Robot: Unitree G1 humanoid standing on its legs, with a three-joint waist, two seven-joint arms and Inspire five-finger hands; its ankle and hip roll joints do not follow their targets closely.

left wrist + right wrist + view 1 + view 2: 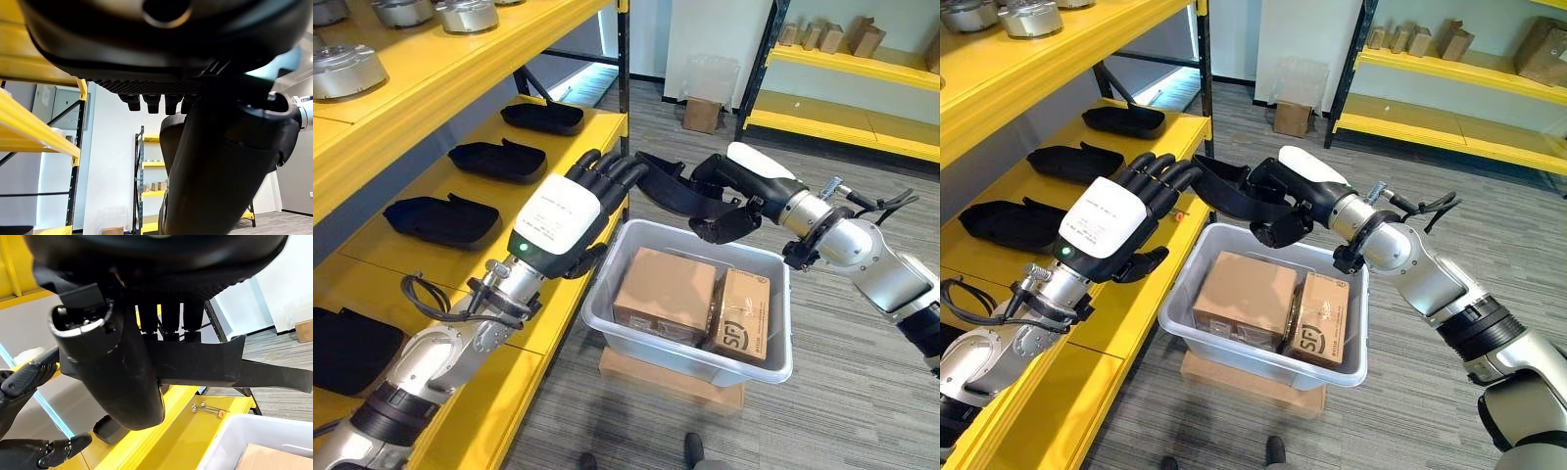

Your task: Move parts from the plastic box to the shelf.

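Right robot hand (729, 217): I see it held above the far rim of the plastic box, fingers and thumb curled round a black part (671, 188); the right wrist view shows the part pinched between thumb and finger row.
Left robot hand (570, 217): fingers straight and loosely spread, holding nothing; its fingertips (625, 171) reach toward the near end of the black part, just beside it. I cannot tell whether they touch.
Black part: a shallow, curved tray-like piece, carried in the air between box and shelf, over the shelf's corner edge.
Plastic box (646, 343): pale grey tub on a cardboard pad on the floor, with two cardboard cartons (668, 292) inside. I see no further black parts in it.
Shelf (563, 147): yellow, on my left; four black parts (499, 159) already lie in a row on the middle level, with bare board near the front edge.
Step in hand: I judge this a handover or a two-handed carry to the shelf.
How I'd do it well: bring the left palm under the part before the right lets go, keep the part level, and set it in line with the row, clear of the upright post.
Risk: the thin end could slip or catch the shelf's edge.
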